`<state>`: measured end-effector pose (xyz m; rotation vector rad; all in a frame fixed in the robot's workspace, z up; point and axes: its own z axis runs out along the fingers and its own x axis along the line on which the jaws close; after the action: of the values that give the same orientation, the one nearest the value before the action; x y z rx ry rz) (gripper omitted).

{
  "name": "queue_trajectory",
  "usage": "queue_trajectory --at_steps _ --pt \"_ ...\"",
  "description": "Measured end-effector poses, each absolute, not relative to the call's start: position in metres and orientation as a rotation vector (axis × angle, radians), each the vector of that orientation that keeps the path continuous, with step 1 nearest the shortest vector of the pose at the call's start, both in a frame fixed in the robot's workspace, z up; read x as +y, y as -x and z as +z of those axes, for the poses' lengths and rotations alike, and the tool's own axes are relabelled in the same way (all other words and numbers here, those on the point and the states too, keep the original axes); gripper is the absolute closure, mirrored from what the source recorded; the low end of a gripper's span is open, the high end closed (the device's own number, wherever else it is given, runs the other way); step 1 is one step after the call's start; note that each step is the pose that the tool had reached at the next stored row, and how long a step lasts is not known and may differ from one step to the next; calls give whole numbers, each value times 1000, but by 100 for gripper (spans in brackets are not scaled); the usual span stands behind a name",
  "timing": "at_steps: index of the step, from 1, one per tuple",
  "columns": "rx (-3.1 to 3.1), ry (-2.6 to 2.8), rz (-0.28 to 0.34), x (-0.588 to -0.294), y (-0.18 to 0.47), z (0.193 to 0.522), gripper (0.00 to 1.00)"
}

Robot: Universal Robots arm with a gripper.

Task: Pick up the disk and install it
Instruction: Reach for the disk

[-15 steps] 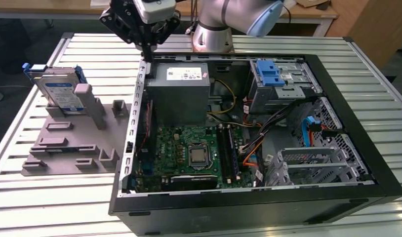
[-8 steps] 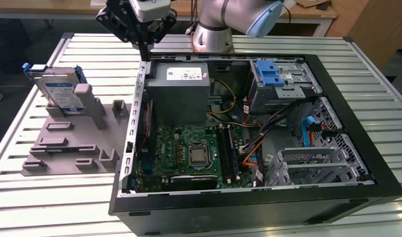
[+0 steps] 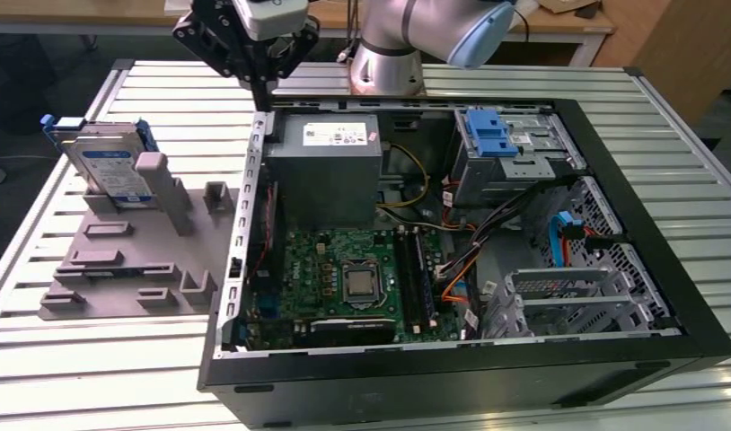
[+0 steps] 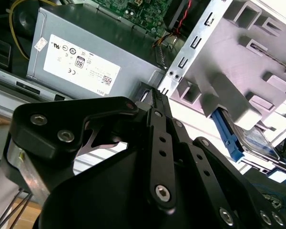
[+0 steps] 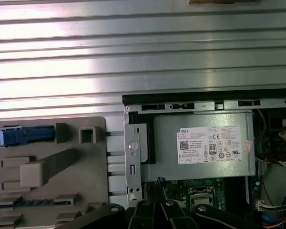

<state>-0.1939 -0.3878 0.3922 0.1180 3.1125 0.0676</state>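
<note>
PINCER OVER OPEN CASE: My pincer (image 3: pixel 265 99) hangs closed and empty, fingertips pressed together, just above the back corner of the open computer case (image 3: pixel 462 382) on the slatted metal table (image 3: pixel 102 368). The grey power supply box (image 3: pixel 330 171) sits inside the case, just beside and below my fingertips. The disk (image 3: pixel 108 166) stands on edge in a grey stand (image 3: pixel 126 260) outside the case. It is well apart from my pincer and lower, toward the exterior view's left. The second wrist view shows the disk's blue frame past the stand's blocks. The drive cage (image 3: pixel 509 148) with its blue latch lies across the case, on the far side of the power supply box from my pincer.
</note>
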Motion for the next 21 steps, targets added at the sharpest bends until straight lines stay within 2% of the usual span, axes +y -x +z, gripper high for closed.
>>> queue_trajectory --at_steps 21 --pt "3112 -118 68 -388 206 392 89"
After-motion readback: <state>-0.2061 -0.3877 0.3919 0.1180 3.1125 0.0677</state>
